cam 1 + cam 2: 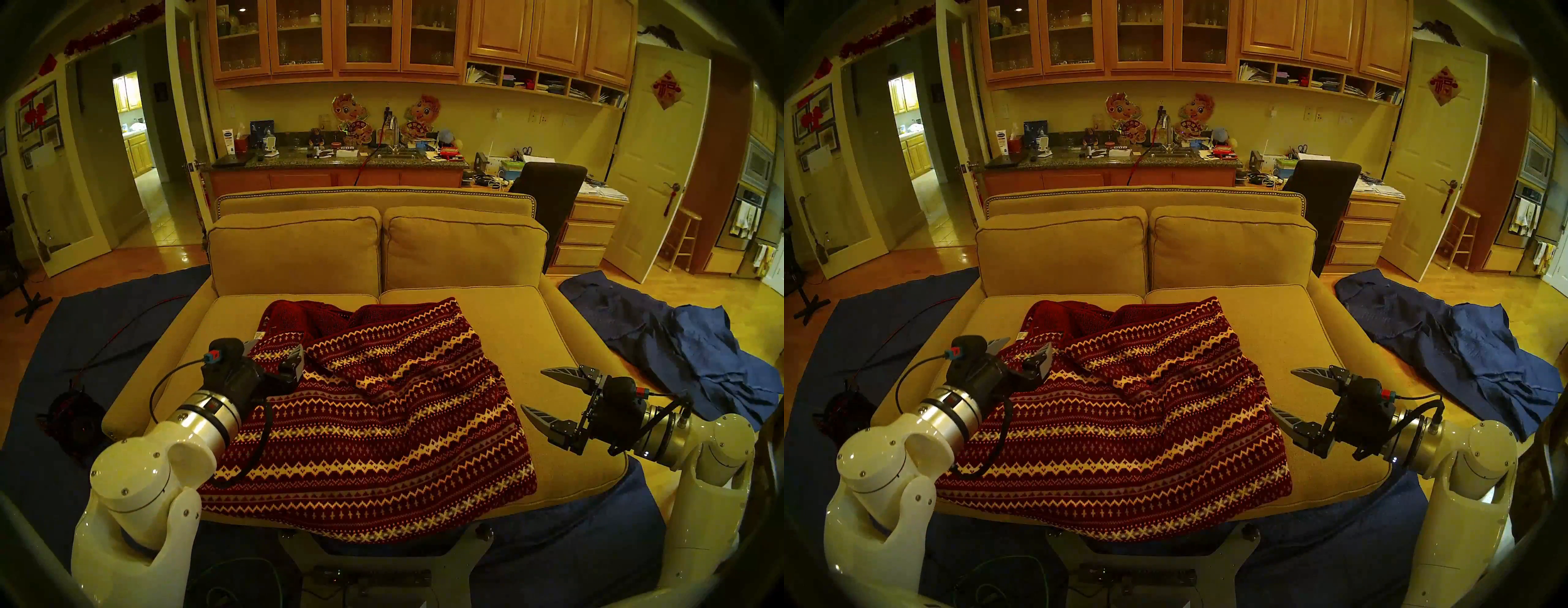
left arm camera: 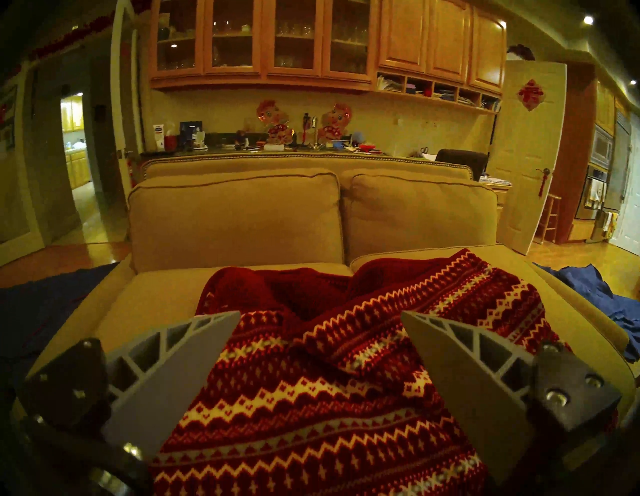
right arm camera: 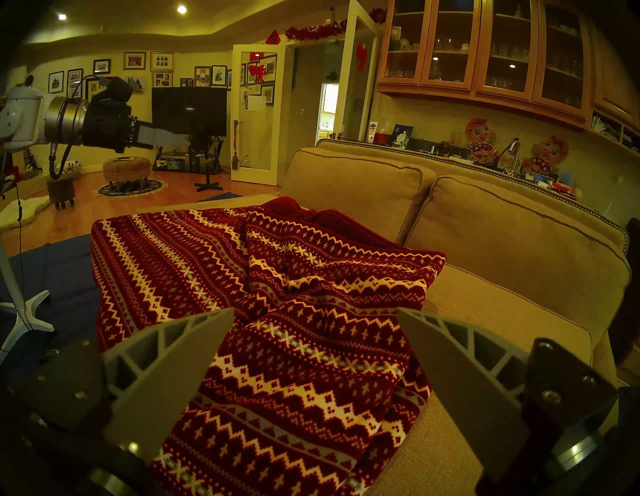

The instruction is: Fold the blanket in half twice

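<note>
**Both grippers spread wide above a partly folded blanket on a sofa**

Left gripper (image 1: 278, 356): fingers (image 2: 180, 377) fully apart, nothing between them. In the left wrist view the two grey ribbed fingers frame a wide gap through which the patterned cloth shows; no contact with the cloth can be made out. In the head views it hovers over the blanket's left part, pointing toward the sofa back.

Right gripper (image 1: 536, 392): fingers (image 3: 173, 381) likewise spread wide and empty. It hangs just off the blanket's right edge, over bare seat cushion, pointing inward toward the cloth. One finger sits above the other in the head views.

Blanket (image 1: 382, 429): dark red with cream and grey bands of zigzags, crosses and diamonds. It lies on the seat of the tan sofa (image 1: 564, 352), covering the left cushion and part of the right. Its near edge hangs over the seat's front. The near half lies fairly flat; the far half is rumpled, with a diagonal ridge across it. At the far left a fold exposes the plain red reverse (image 1: 297, 316).

Surroundings: a wrinkled blue cloth (image 1: 687, 352) lies on the wooden floor to the sofa's right, well apart from the blanket. A dark blue sheet (image 1: 85, 335) covers the floor to the left and in front
</note>
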Robot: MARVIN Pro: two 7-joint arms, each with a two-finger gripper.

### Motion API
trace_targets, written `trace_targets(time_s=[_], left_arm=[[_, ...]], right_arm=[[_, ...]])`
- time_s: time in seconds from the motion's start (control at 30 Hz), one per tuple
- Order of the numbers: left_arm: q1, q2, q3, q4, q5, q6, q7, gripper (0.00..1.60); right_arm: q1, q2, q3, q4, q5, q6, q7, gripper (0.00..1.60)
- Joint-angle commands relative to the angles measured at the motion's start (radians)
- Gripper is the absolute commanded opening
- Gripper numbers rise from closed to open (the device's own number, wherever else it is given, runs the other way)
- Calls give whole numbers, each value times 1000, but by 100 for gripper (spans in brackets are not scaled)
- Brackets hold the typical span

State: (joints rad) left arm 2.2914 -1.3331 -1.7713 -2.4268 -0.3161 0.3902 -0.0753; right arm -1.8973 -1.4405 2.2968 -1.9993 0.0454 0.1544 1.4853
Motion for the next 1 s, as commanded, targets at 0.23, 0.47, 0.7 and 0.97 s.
trace_targets(time_s=[0.23,0.47,0.7,0.97], left_arm=[[-96,137,-206,-17,-41,-12,-134,160],[-177,223,-242,46,-108,11,-217,160],[-246,296,-201,115,-178,20,-254,160],[-332,357,-157,176,-232,52,-272,160]], right_arm=[[3,2,3,-7,6,-2,-2,160],[3,2,3,-7,7,-3,-2,160],[2,2,3,-7,8,-3,-2,160],[2,2,3,-7,9,-3,-2,160]])
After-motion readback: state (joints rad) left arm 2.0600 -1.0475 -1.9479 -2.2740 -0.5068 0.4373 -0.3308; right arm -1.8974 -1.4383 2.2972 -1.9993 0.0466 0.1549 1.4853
